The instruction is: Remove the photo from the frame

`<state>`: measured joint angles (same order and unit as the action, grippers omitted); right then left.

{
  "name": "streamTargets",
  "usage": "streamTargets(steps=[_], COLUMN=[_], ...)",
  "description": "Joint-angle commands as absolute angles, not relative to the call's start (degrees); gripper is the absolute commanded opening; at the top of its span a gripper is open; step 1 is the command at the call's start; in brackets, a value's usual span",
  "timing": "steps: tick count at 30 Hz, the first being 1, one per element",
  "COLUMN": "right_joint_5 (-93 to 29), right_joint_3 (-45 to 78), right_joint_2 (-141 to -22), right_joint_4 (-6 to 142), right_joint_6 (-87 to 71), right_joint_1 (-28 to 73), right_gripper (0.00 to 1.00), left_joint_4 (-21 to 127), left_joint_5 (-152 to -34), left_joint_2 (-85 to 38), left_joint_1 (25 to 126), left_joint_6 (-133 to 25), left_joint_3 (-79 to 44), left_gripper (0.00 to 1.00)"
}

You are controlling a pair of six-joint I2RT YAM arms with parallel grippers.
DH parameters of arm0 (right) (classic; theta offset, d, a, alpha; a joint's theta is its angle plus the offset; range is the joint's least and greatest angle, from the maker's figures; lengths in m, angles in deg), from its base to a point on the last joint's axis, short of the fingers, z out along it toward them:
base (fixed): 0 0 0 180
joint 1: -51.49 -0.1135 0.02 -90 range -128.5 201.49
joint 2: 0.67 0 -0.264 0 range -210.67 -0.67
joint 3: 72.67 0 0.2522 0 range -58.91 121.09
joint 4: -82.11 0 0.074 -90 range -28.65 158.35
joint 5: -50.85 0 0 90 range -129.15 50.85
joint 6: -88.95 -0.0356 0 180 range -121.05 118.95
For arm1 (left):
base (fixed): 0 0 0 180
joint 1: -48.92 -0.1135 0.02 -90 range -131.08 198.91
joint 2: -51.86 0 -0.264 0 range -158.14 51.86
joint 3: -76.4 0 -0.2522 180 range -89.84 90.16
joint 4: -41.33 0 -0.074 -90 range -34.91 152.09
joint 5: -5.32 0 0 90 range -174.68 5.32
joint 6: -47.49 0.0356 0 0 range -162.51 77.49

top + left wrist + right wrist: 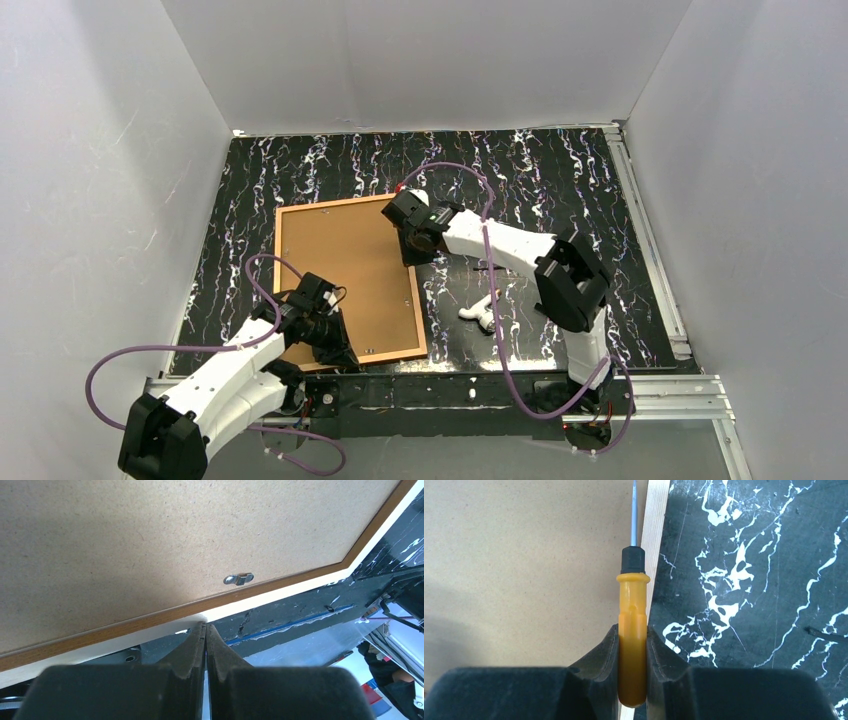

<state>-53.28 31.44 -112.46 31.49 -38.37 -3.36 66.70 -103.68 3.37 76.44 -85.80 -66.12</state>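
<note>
- Frame (345, 280) face down on table (560, 180), hardboard back up, slightly skewed. Photo not visible; likely under the back.
- Left fingers (202, 632) fully shut, empty, tips at frame's near edge; contact unclear.
- Right fingers (614, 640) clamped on yellow screwdriver (633, 600) handle, shaft running along frame's right edge.
- Risk: blade skating off the wood and gouging the hardboard back or the print beneath if levered hard.
- Risk: thin handle twisting in the grip under side load.
- Risk: frame sliding if left side isn't bracing it; only tips there.
- Metal clip (239, 579) near the near edge looks set over the back; prying before turning it could crack the back.
- Near edge close to table rim: little room there. Open table to the far side and right of frame; left wall near.
</note>
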Motion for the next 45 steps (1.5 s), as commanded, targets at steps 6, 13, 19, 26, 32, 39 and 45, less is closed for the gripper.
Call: streamTargets(steps=[6,13,19,26,32,39,45], right_joint_5=[-52.78,-53.34,-50.88,-49.04,-47.28,-45.18,-45.28], right_joint_3=[35.30,35.84,39.58,43.92,38.39,34.65,34.68], right_joint_2=[-117.45,-119.27,-122.95,-123.89,-119.35,-117.84,-117.34], right_joint_4=[31.42,31.19,33.75,34.03,34.80,35.81,35.54], right_joint_6=[-38.70,-39.57,-36.35,-29.82,-30.54,-32.15,-32.14], right_joint_1=[-1.91,-0.94,1.04,2.50,2.54,2.45,2.43], right_gripper=[0.01,0.01,0.01,0.01,0.01,0.01,0.01], left_joint_4=[78.00,79.45,80.22,80.16,74.48,65.53,60.57], left_joint_5=[-98.86,-97.33,-95.88,-98.98,-104.11,-104.41,-103.13], left_joint_2=[2.15,1.63,1.51,2.77,2.75,-6.97,-11.62], left_joint_1=[76.34,76.34,76.31,76.34,76.33,76.34,76.27], left_joint_6=[-84.89,-85.04,-85.05,-84.13,-86.70,-87.26,-85.10], left_joint_3=[-66.46,-66.26,-65.99,-63.07,-57.83,-56.37,-59.51], left_gripper=[0.00,0.00,0.00,0.00,0.17,0.14,0.10])
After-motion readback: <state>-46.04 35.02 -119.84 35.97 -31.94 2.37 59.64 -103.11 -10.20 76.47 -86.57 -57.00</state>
